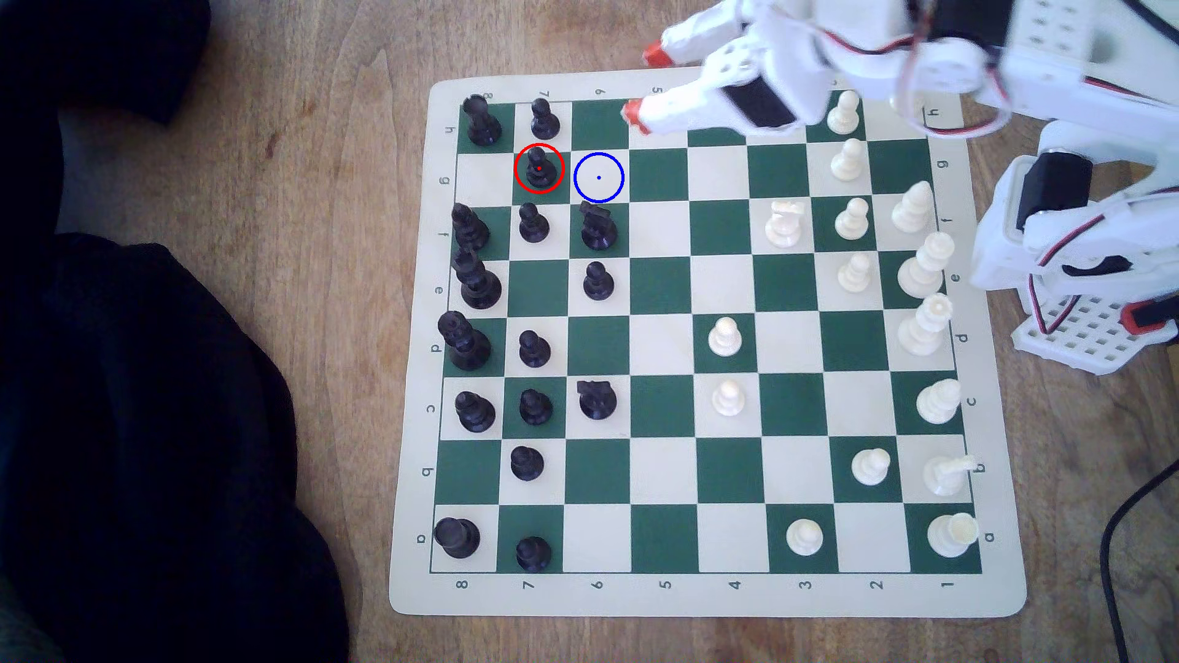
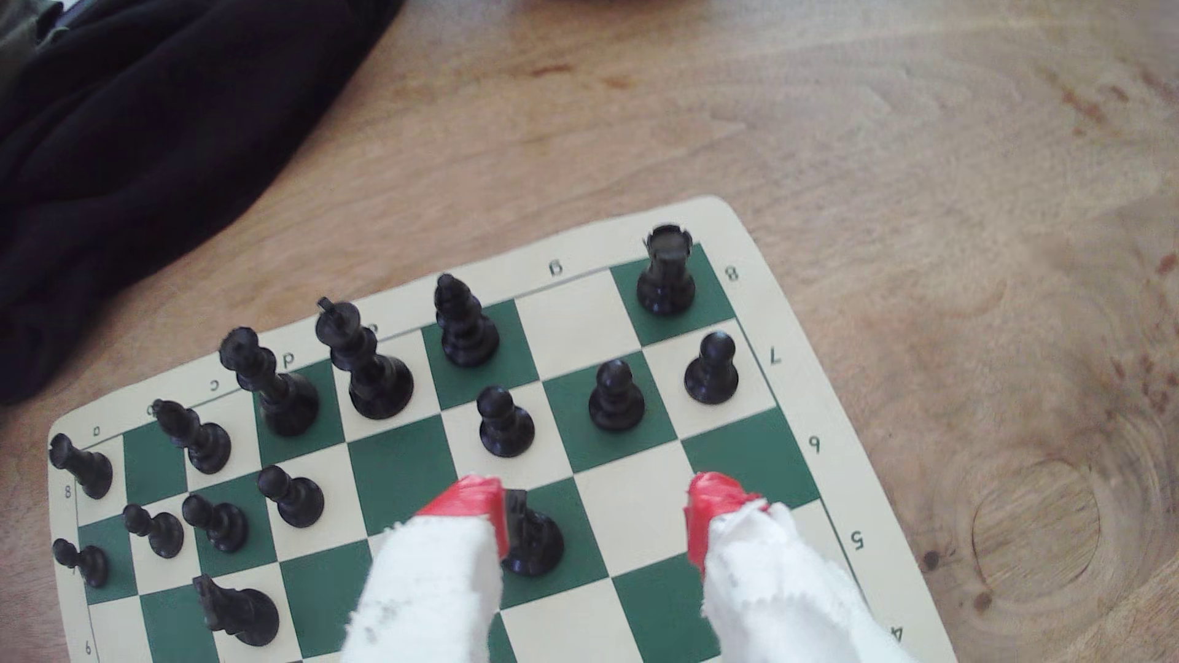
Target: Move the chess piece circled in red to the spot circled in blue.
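The pawn (image 1: 539, 168) stands upright on the green g7 square inside the red ring, beside the spot (image 1: 598, 178). The jaws (image 1: 643, 86) are spread wide and hold nothing, hovering near the board edge, so the pawn lies toward the exterior view's lower left of them

Exterior view: high, near top-down over the whole chessboard (image 1: 702, 599) on the desk (image 1: 357, 319). Wrist view: close, angled down past the hand (image 2: 596, 510), probably facing the black pieces' side. Both share that corner.
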You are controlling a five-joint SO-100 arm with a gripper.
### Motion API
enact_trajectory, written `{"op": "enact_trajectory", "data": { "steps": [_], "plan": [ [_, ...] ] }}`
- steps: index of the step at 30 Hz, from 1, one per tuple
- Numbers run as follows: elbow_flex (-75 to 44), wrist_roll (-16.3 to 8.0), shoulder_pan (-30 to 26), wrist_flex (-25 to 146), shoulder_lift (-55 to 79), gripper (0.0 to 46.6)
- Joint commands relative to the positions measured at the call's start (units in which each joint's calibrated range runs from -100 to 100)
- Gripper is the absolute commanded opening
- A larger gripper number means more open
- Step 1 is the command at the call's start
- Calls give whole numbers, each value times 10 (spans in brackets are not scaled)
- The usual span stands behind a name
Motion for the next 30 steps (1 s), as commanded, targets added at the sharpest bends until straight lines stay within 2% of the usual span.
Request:
{"op": "enact_trajectory", "data": {
  "steps": [1, 4, 11, 16, 21, 30],
  "plan": [
    [-150, -16, 19, 35, 95, 155],
    [-208, -21, 27, 44, 164, 156],
    [-213, -18, 21, -28, 241, 164],
    [-287, -15, -10, -43, 332, 160],
    [-388, -24, -45, -13, 417, 156],
    [-410, -16, -9, -13, 477, 162]
  ]
}}
